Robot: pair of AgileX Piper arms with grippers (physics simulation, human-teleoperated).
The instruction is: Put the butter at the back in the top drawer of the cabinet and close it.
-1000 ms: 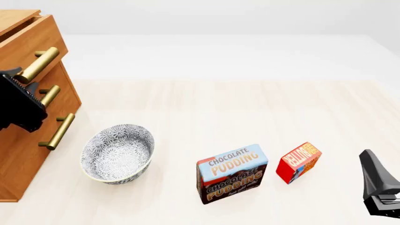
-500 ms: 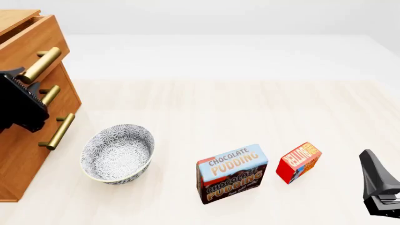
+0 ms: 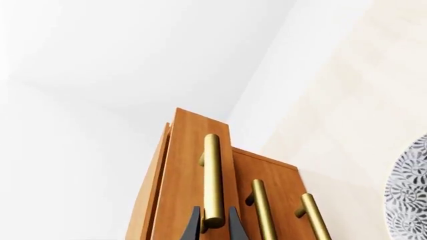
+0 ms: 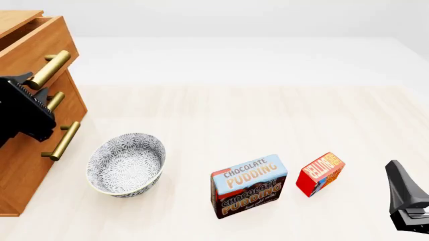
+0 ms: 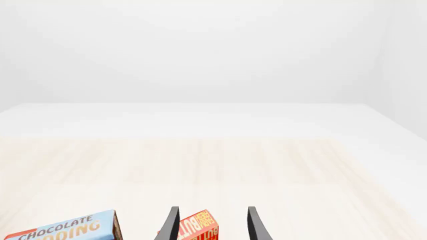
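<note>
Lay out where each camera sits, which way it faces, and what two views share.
Front: above and behind the arms, facing forward and down; both pincers at the edges.
Left wrist: behind the left pincer, facing the top drawer; fingertips straddle its handle.
Right wrist: behind the right pincer, facing the butter.
Shared: front and right wrist both show the butter and pudding box.

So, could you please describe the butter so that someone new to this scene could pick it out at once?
Start at the wooden cabinet on the table's left and look across, past the patterned bowl, to the two boxes near the front edge. The butter is the right-hand one, nearest the right gripper. It is small and red with orange-yellow lettering, unlike the larger Chocolate Pudding box.
</note>
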